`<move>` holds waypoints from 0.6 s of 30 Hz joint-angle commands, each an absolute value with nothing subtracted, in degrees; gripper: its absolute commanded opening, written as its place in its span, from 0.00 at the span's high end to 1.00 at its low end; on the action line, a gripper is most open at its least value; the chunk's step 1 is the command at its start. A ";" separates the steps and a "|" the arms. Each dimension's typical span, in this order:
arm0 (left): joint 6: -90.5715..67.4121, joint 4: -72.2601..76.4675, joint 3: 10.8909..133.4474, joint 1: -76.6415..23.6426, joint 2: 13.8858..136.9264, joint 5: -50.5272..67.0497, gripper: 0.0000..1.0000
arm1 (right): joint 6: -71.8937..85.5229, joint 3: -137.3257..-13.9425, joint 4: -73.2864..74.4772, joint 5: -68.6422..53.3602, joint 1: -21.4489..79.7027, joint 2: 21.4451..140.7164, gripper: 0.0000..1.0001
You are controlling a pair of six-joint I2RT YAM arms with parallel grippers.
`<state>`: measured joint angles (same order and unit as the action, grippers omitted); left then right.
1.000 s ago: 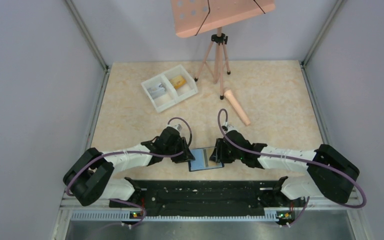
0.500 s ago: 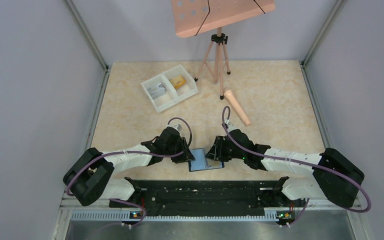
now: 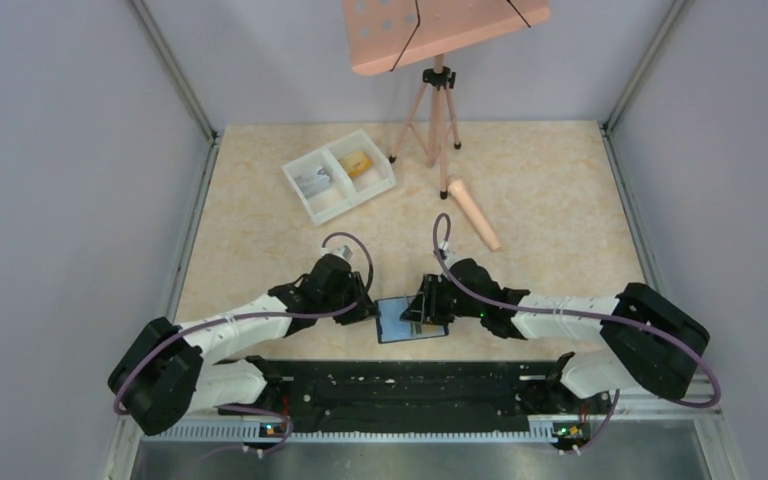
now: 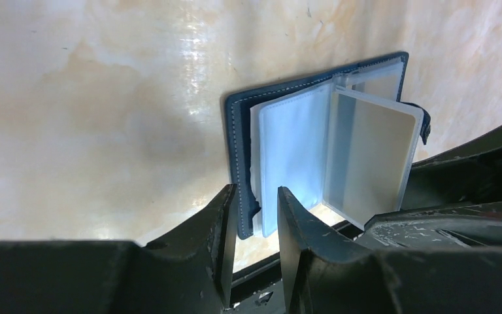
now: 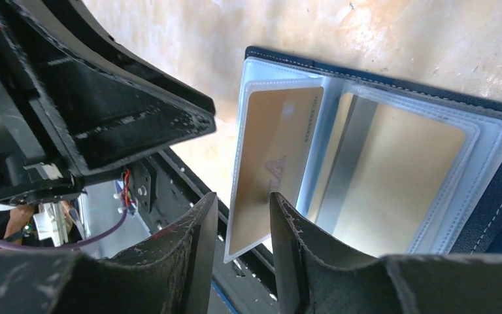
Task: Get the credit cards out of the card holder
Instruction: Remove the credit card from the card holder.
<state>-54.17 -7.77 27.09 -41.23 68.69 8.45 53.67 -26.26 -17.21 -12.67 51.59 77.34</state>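
Right wrist view, lower centre: the right gripper [image 5: 242,201] pinches a clear sleeve [image 5: 281,84] bearing a gold credit card [image 5: 278,157], while the left gripper [image 4: 256,195] is part open just off the left edge of the open card holder [image 3: 395,325] at the top view's bottom-centre; the next move, seemingly, is sliding the card free.

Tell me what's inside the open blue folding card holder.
Inside the blue card holder: clear plastic sleeves, with two yellow-gold cards sleeved in the right wrist view. Sleeves stacked underneath are covered; their contents cannot be seen.
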 commanded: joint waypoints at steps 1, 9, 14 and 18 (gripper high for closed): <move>-55.10 -12.91 28.89 -40.78 64.43 3.34 0.66 | 52.78 -28.84 -19.00 -13.75 51.95 77.71 0.65; -55.63 -13.66 29.88 -40.69 63.32 2.80 0.66 | 51.87 -31.08 -21.43 -18.69 51.98 81.19 0.64; -55.25 -13.56 30.31 -40.71 63.96 3.30 0.66 | 53.60 -30.70 -25.43 -20.52 52.00 83.19 0.57; -53.93 -12.66 30.61 -40.69 64.37 5.03 0.66 | 52.67 -30.76 -21.87 -18.14 51.71 81.71 0.57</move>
<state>-55.33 -13.89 28.29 -40.95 64.27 3.86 53.17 -29.02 -21.34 -18.96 51.64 83.11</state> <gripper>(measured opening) 0.342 0.433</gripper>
